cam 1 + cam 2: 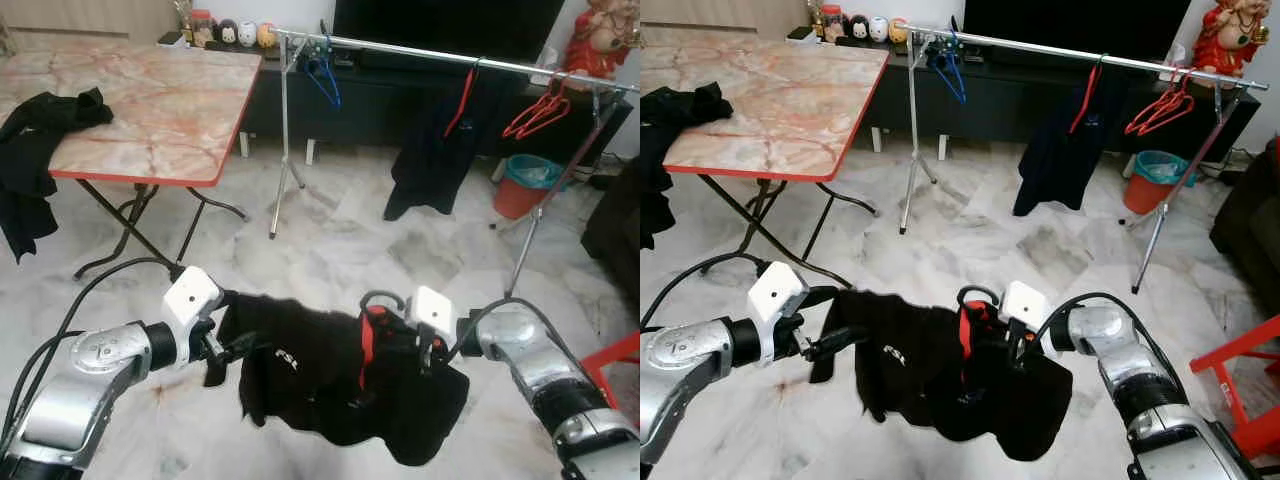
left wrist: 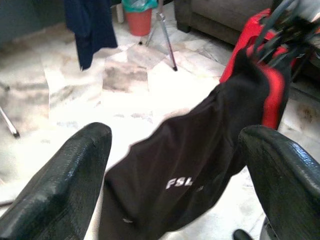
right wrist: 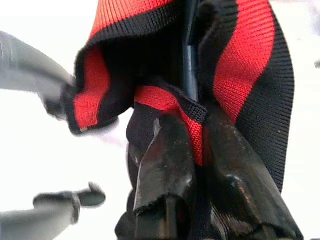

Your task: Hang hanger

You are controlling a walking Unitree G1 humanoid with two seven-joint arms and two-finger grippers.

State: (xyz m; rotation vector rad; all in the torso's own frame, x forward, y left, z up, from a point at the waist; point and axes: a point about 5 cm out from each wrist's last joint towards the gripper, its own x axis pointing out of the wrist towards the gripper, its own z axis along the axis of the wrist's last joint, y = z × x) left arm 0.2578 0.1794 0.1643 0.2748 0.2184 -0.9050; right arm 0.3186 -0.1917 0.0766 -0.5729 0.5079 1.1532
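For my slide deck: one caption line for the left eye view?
The right claw holds a black shirt on a hanger short of the clothes rail.

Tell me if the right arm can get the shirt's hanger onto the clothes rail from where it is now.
Probably not yet. The right gripper is shut on the hanger with the black shirt, low over the floor, while the rail stands well ahead across open floor. Nothing blocks the way; the robot likely needs to walk closer.
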